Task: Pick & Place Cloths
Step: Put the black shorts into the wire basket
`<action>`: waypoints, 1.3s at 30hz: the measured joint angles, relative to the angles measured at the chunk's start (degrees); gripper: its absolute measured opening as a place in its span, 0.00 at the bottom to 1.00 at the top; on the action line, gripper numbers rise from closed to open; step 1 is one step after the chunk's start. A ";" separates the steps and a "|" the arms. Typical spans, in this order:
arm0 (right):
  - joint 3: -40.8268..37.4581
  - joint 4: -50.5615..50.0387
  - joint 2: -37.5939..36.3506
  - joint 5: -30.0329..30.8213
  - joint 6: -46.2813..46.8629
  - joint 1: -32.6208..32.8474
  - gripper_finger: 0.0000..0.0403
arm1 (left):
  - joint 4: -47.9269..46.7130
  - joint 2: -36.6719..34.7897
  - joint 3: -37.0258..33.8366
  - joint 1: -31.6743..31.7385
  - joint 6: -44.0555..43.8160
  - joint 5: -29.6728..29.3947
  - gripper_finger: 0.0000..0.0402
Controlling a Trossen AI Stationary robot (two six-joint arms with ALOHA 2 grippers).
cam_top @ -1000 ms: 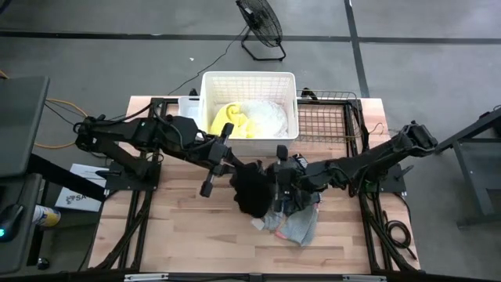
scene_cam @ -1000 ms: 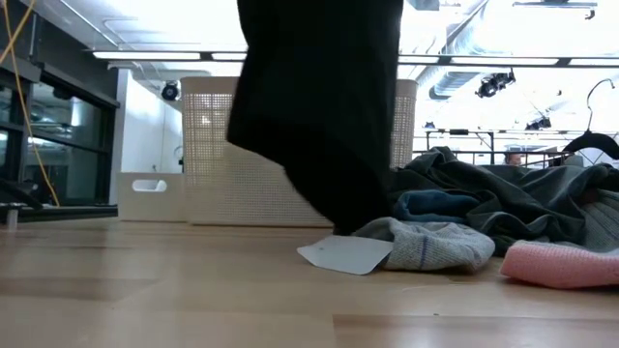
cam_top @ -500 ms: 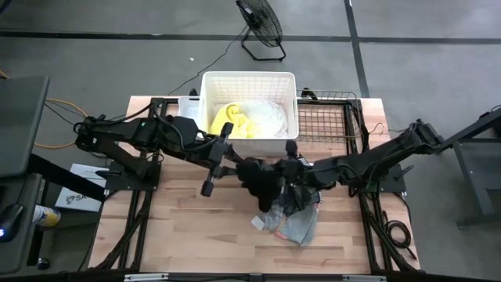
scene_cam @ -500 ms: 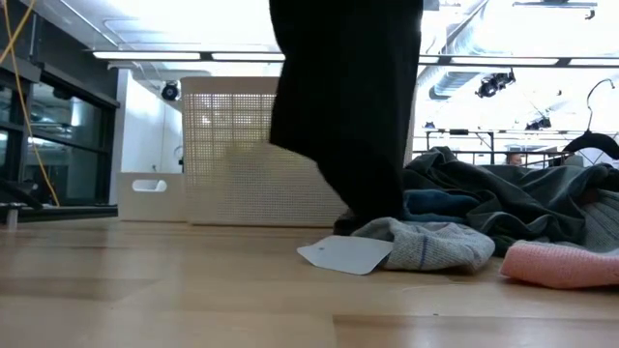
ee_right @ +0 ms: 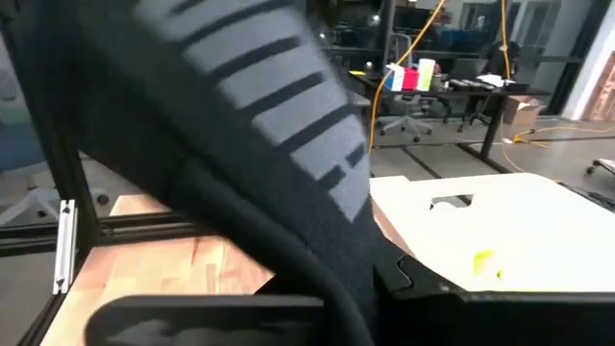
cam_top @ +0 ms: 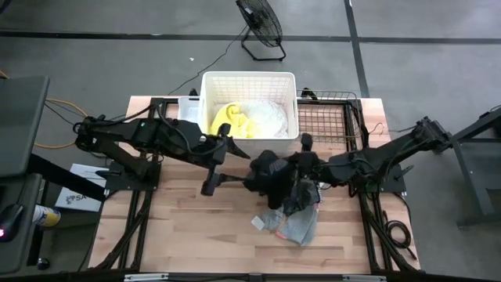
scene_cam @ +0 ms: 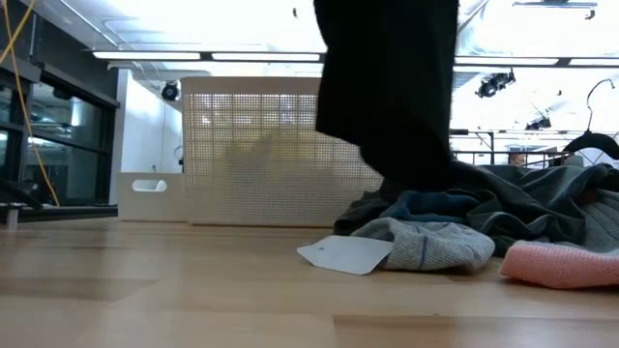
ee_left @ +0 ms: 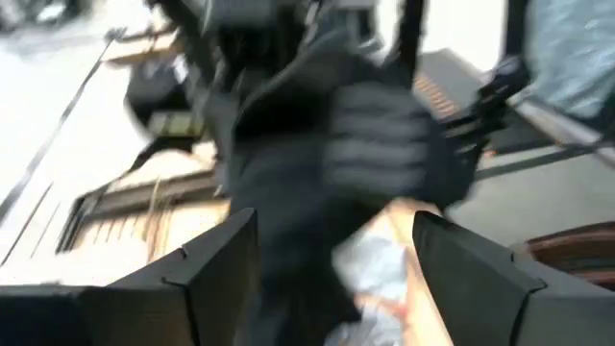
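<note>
**Black garment held aloft in front of the white basket**

Nearest the low camera, a small white card (scene_cam: 345, 255) lies flat on the pale wooden table (scene_cam: 145, 290), just in front of a heap of cloths: a grey-white knitted piece (scene_cam: 430, 244), a blue piece (scene_cam: 435, 204), a dark grey garment (scene_cam: 542, 208) and a pink cloth (scene_cam: 566, 263) at the heap's edge.

Above that heap, on the side toward the white slatted plastic basket (cam_top: 210, 90), hangs the black soft fabric garment (cam_top: 270, 174). The right gripper (cam_top: 304, 160) is clenched on it and carries it clear of the table. The left gripper (cam_top: 221, 160) sits just beside the garment, farther from the heap, its jaws spread and seemingly holding nothing, though its own wrist view is badly blurred.

Farthest off, inside the basket, lie a bright yellow cloth (cam_top: 231, 119) and a large white cloth (cam_top: 268, 119), side by side.
</note>
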 joint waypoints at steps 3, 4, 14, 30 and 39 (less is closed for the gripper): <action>0.00 -1.68 -2.40 1.58 0.06 1.09 0.01 | -4.05 -0.51 0.00 0.02 -1.55 -4.11 0.69; 0.00 -1.87 -3.22 2.26 0.03 1.38 0.01 | -4.98 -0.57 0.02 0.04 -2.14 -5.00 0.70; 0.00 -7.99 -11.45 15.31 -3.08 5.73 0.01 | -15.64 -0.48 0.04 0.04 -9.15 -7.47 0.70; 0.00 -22.84 -20.72 41.79 -3.58 9.46 0.01 | -15.13 2.91 0.02 0.04 -11.57 -7.34 0.70; 0.00 -23.89 -21.82 53.48 -10.79 5.71 0.01 | -14.40 4.32 0.02 0.04 -11.57 -7.17 0.70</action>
